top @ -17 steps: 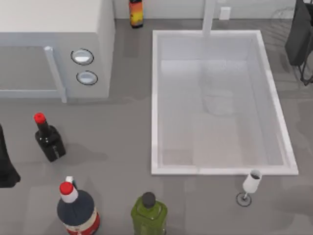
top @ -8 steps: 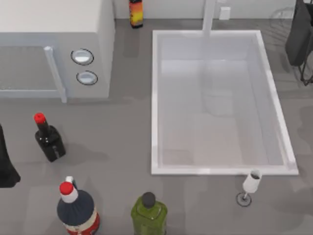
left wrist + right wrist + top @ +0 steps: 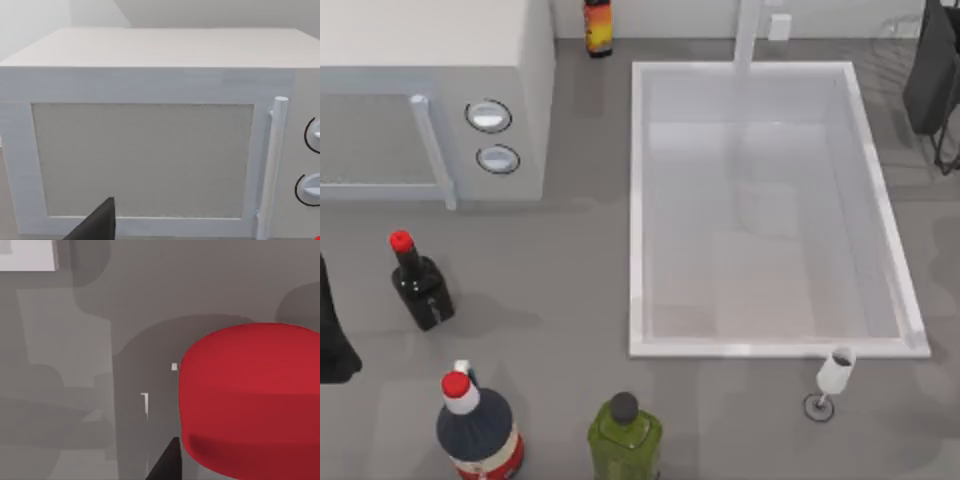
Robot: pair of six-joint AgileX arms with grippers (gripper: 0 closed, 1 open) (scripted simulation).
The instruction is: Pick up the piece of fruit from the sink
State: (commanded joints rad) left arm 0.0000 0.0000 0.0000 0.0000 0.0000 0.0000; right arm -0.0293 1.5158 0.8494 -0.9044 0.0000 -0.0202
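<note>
The piece of fruit [image 3: 250,400] is a smooth bright-red lump, seen very close in the right wrist view over the grey counter. One dark fingertip [image 3: 165,465] shows beside it. My right gripper [image 3: 932,80] is out of the top view, beyond the sink's right rim, shut on the fruit. The sink [image 3: 638,200] is a white basin with a pale floor and nothing lying in it. My left gripper [image 3: 332,340] is parked at the left edge of the table, facing the microwave.
A white microwave [image 3: 430,90] stands at the back left. Near the front left are a dark bottle with a red cap [image 3: 418,285], a larger red-capped bottle [image 3: 475,430] and a green bottle [image 3: 623,435]. A wine glass [image 3: 832,380] stands by the sink's front right corner, with a faucet [image 3: 748,35] behind the sink.
A faint shadow on the sink floor has faded. Neither arm has visibly moved in the top view.
</note>
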